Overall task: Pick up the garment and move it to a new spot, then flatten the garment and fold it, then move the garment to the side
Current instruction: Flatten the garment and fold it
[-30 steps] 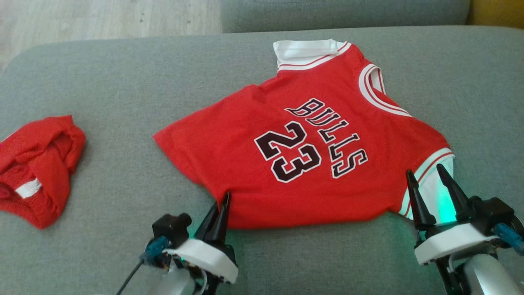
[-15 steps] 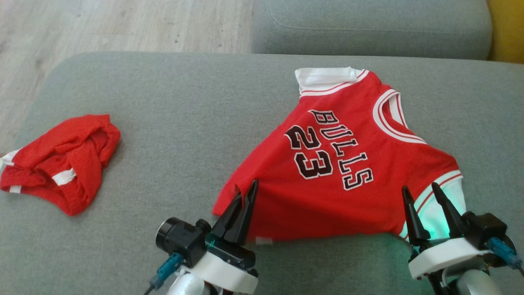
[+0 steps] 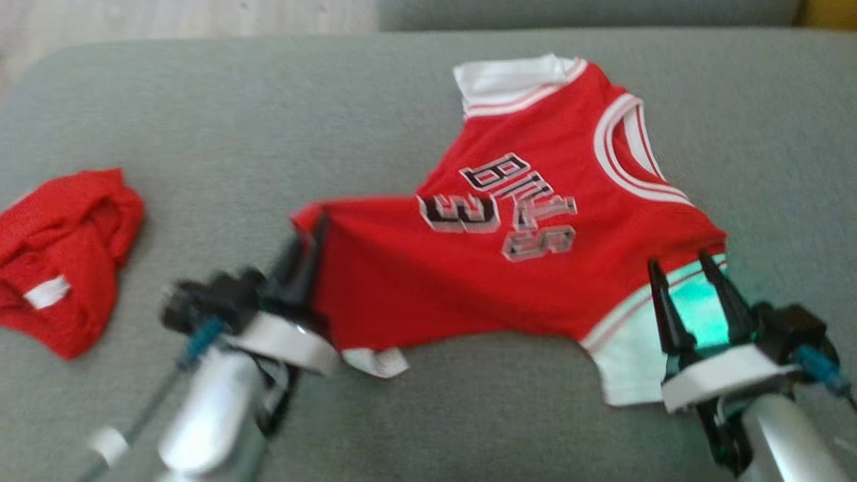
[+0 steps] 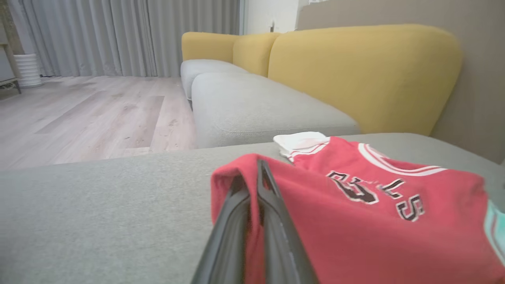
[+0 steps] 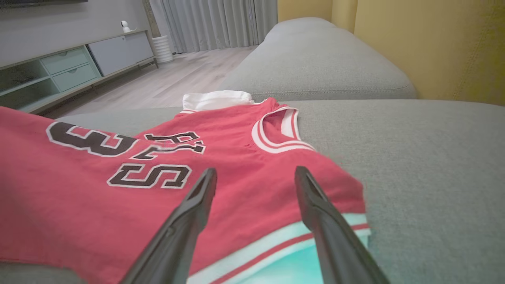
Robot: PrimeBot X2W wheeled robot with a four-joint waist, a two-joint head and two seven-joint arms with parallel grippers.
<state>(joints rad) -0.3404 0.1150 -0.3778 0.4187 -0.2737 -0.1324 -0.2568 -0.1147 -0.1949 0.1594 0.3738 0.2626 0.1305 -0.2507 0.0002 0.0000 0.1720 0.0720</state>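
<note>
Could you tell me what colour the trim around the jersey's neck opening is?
The neck trim is white with a red stripe, clearest in the right wrist view.

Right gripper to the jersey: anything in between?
Nothing visible. The right gripper is open at the jersey's white-trimmed sleeve, with only cloth between its fingers. The left gripper is shut on the hem at the other side, and a crumpled red garment lies far left on the cushion.
</note>
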